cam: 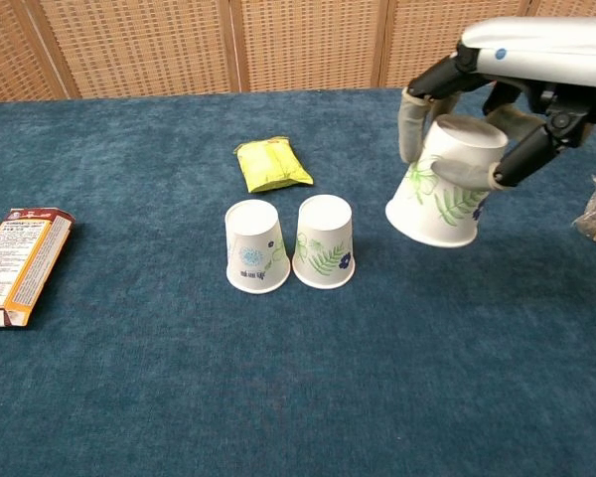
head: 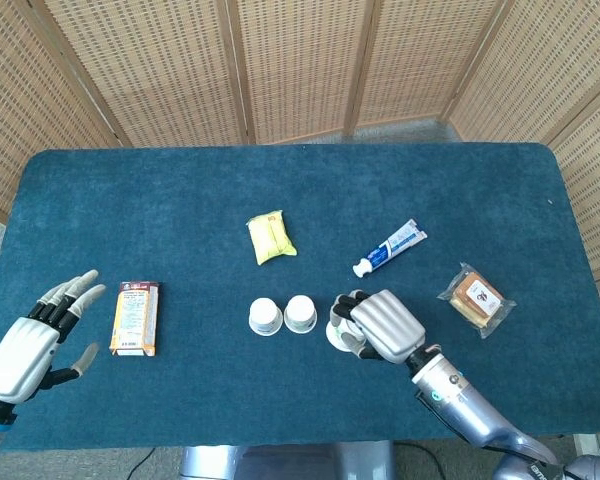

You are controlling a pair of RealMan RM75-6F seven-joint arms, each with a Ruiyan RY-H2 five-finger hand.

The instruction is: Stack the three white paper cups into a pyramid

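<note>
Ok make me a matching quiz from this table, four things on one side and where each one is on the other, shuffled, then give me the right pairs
Things:
1. toothpaste tube
2. yellow packet
3. orange box
4. third paper cup

Places:
A. lying near the open left hand
B. held tilted in the right hand, off the table
C. behind the two upturned cups standing side by side
D. lying behind the right hand, cap end toward the robot

Pairs: 1-D, 2-C, 3-A, 4-B
</note>
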